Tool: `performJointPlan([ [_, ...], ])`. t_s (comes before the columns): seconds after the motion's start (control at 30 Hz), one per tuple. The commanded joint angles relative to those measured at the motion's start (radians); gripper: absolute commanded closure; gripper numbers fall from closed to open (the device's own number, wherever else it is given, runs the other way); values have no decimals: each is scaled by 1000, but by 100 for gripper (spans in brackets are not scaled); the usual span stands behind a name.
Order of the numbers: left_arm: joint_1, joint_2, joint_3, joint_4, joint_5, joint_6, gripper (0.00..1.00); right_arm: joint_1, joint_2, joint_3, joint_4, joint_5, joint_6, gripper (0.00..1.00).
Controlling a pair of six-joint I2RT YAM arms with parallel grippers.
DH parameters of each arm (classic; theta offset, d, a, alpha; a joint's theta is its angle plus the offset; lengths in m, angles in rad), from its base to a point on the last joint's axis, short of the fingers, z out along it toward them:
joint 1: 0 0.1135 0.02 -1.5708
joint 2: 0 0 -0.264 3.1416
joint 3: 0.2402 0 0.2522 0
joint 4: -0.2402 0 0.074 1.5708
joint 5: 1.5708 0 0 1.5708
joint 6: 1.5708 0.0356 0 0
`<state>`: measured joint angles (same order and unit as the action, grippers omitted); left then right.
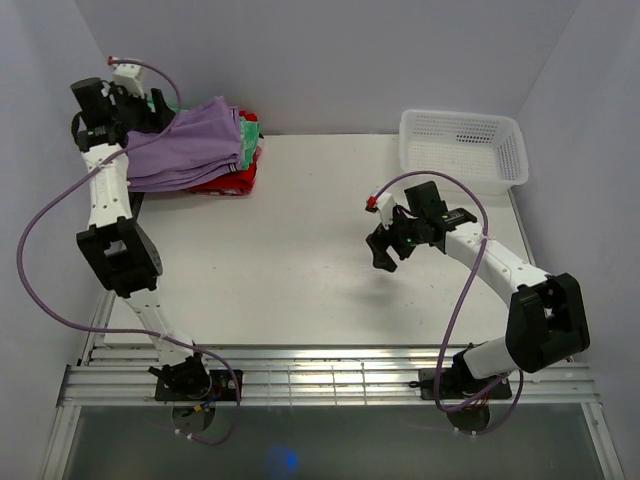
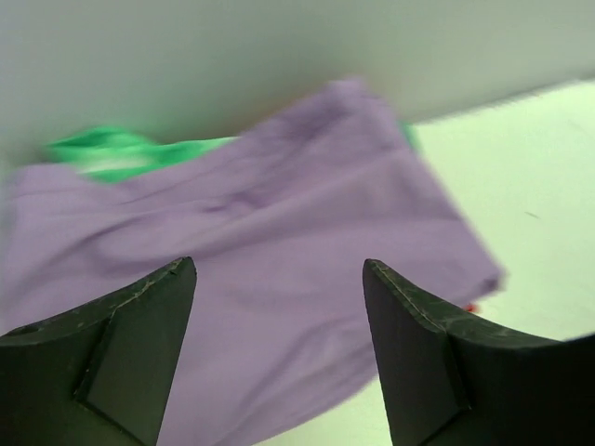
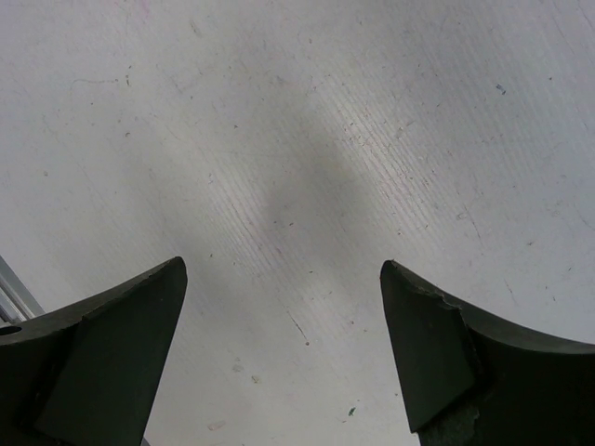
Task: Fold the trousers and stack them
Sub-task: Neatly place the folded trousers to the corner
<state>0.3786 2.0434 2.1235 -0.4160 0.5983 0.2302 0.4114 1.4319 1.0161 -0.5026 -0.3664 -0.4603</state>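
Where the far left corner of the table [image 1: 300, 290] meets the wall, the left gripper [image 2: 279, 265] hangs just above the trousers [image 1: 190, 145], its jaws spread wide with nothing between them. Folded, the trousers lie on top of a green-and-white garment [image 2: 112, 153] and a red garment [image 1: 225, 183]. Right of the table's middle, the right gripper [image 3: 284, 265] hovers over bare surface, jaws likewise spread. A white basket [image 1: 462, 150] sits at the far right corner.
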Motion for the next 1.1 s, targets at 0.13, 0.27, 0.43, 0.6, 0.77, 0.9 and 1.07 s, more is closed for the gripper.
performJointPlan([
  [0.13,-239,50,-68,-125,101,-71,23,-17,-64,-34,-8,1,-11,10],
  [0.27,-280,150,-34,-200,45,-69,29,-26,-80,-50,-11,10,-14,10],
  [0.43,-288,182,-37,-313,17,-35,34,-58,-106,-59,-19,9,-23,10],
  [0.6,-288,129,18,-333,-20,-22,15,-86,-117,-41,-24,-6,-18,10],
  [0.77,-288,124,254,-397,-80,-58,2,-154,-122,39,-36,-28,-5,10],
  [0.9,-288,23,259,-457,-95,-60,2,-262,-136,105,-65,-72,-5,10],
  [1.07,-287,-197,-96,-575,-138,-8,2,-453,-160,125,-122,-135,15,10],
])
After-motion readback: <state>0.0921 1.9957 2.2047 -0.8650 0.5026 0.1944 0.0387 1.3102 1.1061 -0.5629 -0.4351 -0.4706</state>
